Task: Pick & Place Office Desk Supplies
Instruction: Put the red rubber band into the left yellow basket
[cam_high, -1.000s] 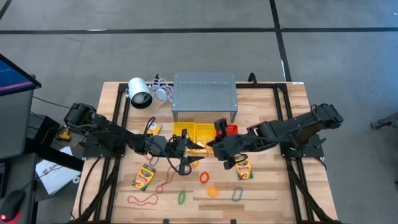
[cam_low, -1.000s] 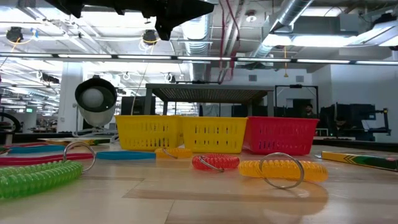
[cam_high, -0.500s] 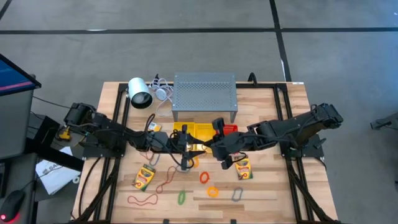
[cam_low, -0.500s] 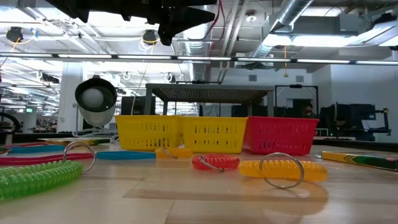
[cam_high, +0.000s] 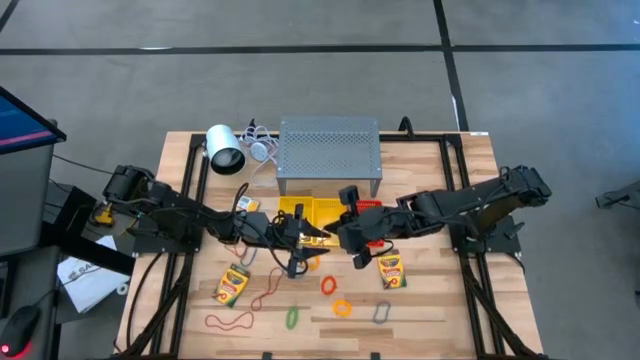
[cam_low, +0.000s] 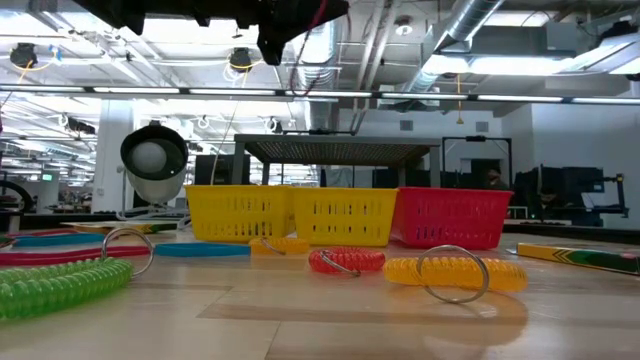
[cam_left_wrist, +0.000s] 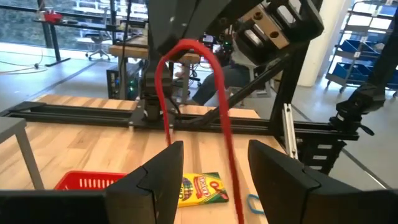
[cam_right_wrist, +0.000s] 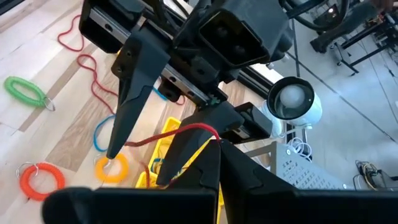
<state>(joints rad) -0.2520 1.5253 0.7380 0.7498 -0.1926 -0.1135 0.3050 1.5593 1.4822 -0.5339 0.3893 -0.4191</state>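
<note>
Pale wooden tabletop (cam_high: 430, 300): above the yellow plastic mesh basket (cam_high: 312, 212), my right gripper (cam_right_wrist: 211, 146) pinches a thin red rubber band (cam_right_wrist: 186, 130) shut; my left gripper (cam_high: 296, 246) waits open just beside it. Risk: the band may snag my left fingers (cam_left_wrist: 163, 177) and miss. I cannot tell what the yellow basket or adjoining red mesh basket (cam_low: 450, 217) contains.

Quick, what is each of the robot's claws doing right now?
Left gripper: open, holding nothing.
Right gripper: shut on the red rubber band, held up above the yellow baskets.
</note>
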